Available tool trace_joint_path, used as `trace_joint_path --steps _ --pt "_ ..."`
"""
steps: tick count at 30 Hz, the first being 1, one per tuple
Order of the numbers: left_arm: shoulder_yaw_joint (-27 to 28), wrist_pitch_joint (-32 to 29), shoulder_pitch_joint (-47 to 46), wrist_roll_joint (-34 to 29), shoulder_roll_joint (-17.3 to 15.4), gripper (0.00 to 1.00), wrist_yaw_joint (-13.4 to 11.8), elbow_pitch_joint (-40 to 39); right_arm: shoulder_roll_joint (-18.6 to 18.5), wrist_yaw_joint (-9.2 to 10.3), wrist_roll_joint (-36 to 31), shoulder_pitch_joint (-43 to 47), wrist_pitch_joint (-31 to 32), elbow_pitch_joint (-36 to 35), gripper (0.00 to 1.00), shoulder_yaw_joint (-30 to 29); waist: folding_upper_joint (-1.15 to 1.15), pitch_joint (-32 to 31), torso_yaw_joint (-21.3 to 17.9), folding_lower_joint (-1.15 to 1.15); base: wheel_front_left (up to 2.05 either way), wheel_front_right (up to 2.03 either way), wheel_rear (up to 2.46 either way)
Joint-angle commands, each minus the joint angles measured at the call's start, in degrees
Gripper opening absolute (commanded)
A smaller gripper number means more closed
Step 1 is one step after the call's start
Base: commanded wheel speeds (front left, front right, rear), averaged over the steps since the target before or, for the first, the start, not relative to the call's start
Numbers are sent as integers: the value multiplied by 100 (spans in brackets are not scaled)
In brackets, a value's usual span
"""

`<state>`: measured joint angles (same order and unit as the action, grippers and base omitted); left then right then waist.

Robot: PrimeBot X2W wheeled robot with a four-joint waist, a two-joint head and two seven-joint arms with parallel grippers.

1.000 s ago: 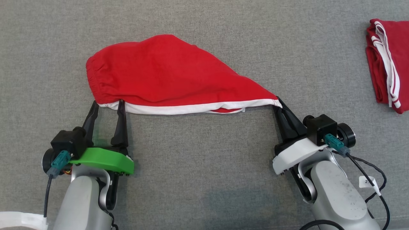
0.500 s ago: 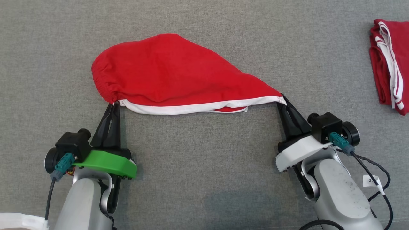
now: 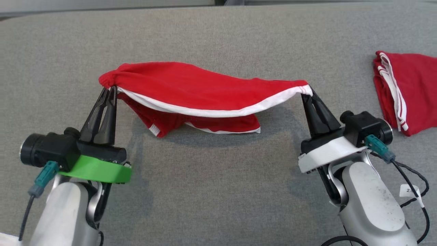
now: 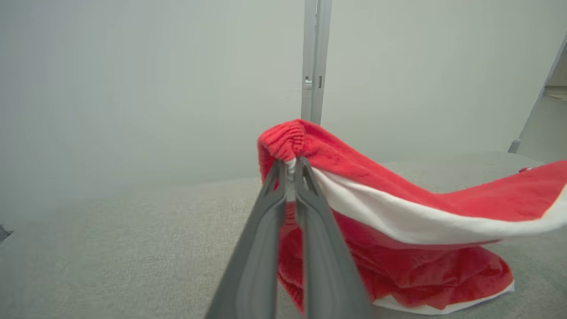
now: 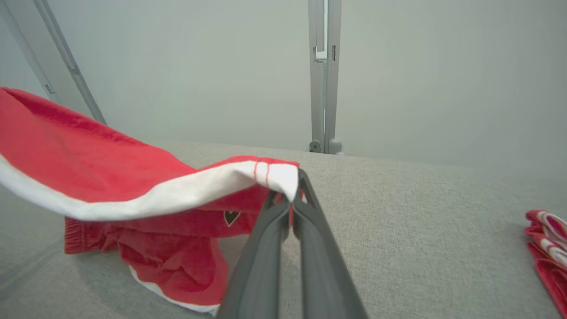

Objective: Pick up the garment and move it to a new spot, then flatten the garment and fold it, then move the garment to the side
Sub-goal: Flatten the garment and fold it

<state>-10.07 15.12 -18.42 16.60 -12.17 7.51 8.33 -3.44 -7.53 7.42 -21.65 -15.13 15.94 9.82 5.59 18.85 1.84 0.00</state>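
Observation:
The garment (image 3: 191, 87) is a pair of red shorts with a white side stripe, lifted off the grey table and stretched between both grippers. My left gripper (image 3: 109, 89) is shut on its gathered waistband corner (image 4: 288, 146). My right gripper (image 3: 305, 97) is shut on the white-trimmed hem corner (image 5: 279, 175). The middle sags, and a lower fold (image 3: 205, 123) hangs down to the surface. In the right wrist view a small dark heart mark (image 5: 231, 216) shows on the hanging red cloth (image 5: 146, 230).
A second red and white garment (image 3: 404, 94) lies folded at the far right of the grey table (image 3: 218, 191), also at the right wrist view's edge (image 5: 547, 248). A grey upright post (image 5: 324, 75) stands behind the table's far edge.
The left gripper went from open around the waistband corner to shut on it. Both grippers then lifted the garment off the table. The head camera has shifted.

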Motion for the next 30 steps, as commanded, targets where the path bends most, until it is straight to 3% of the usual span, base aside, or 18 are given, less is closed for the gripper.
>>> trace_joint_path --steps 1,6,13,21,25,30 --pt "-47 -2 -124 -36 -176 0 -1 -157 -51 10 105 -62 -1 -129 0 10 -1 -649 -40 0 0 0 0" --pt "-284 -2 -423 26 -634 0 -4 -509 -205 10 325 -208 -1 -508 0 7 -1 -1176 -51 0 0 0 0" --pt "-665 -4 -1148 369 -1308 0 -4 -850 -484 10 728 -572 -1 -935 0 -62 -1 -1248 -53 0 0 0 0" --pt "-1294 -10 -2352 743 -1572 0 -4 41 -812 10 809 -1731 234 -463 0 280 -1 -184 -134 0 0 0 0" --pt "-1664 1 -3628 818 -1533 0 -5 788 -1002 10 471 -3040 226 212 0 561 -1 636 -244 0 0 0 0" --pt "-1790 -2 -5190 808 -1446 0 -5 1386 -935 10 171 -4656 57 1180 0 308 -1 1281 -401 0 0 0 0"
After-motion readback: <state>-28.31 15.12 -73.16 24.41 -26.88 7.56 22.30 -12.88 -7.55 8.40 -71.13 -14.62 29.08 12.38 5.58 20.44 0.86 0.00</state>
